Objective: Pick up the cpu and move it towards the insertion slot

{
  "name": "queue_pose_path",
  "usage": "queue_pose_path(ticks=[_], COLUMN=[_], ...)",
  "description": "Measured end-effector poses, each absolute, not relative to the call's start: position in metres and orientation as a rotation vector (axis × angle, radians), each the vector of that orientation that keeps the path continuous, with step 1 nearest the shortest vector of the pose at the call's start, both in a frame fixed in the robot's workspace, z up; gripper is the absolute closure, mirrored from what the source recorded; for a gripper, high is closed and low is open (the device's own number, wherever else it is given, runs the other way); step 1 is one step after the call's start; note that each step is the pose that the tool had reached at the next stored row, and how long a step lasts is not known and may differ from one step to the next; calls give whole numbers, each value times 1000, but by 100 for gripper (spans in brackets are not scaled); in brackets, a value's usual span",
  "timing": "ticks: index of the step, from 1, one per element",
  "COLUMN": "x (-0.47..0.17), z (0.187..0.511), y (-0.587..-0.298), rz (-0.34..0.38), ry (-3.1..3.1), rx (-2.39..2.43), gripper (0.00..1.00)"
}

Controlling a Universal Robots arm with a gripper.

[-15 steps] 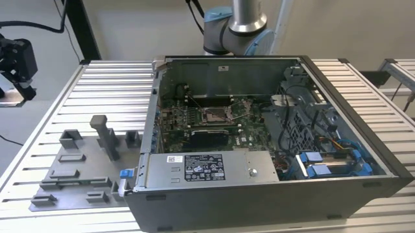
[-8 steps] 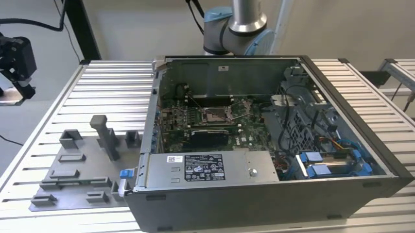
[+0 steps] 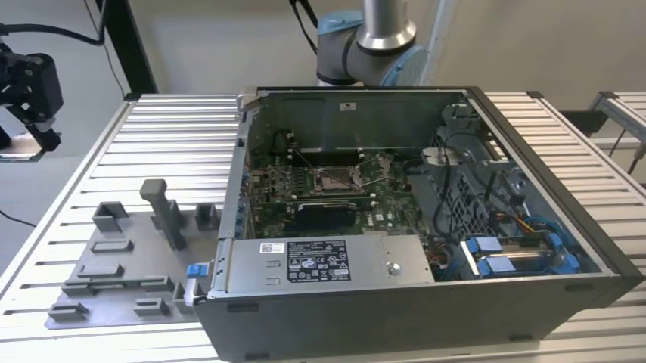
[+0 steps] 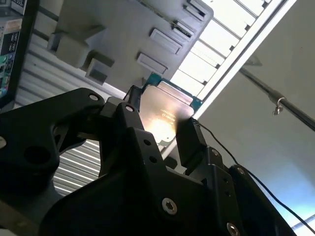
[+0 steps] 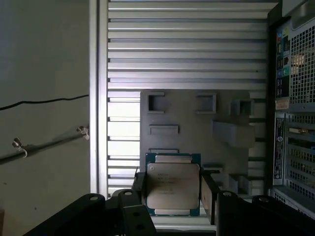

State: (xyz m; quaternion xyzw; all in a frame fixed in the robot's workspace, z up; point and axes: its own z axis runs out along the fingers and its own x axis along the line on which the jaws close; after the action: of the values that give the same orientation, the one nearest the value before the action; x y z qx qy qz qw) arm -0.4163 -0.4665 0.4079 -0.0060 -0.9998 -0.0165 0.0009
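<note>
Lift done: gripper clamped on the cpu, above the grey fixture plate, well apart from the insertion slot. Carry step, I judge; it calls for keeping the chip level.

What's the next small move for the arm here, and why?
Likely carry the cpu toward the exterior view's right, to the insertion slot: the hand grips it, raised above the fixture plate, well off the computer case.

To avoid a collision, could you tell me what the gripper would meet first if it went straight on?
Probably the grey fixture plate, beyond the cpu that the gripper holds; depth is unclear.
</note>
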Motion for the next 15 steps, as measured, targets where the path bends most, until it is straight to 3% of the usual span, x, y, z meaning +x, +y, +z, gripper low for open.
queue_pose_path(ticks=[15], x=[-387], z=[414], y=[-464], rz=[-52], ry=[-3139], rx=[-19], gripper=[100])
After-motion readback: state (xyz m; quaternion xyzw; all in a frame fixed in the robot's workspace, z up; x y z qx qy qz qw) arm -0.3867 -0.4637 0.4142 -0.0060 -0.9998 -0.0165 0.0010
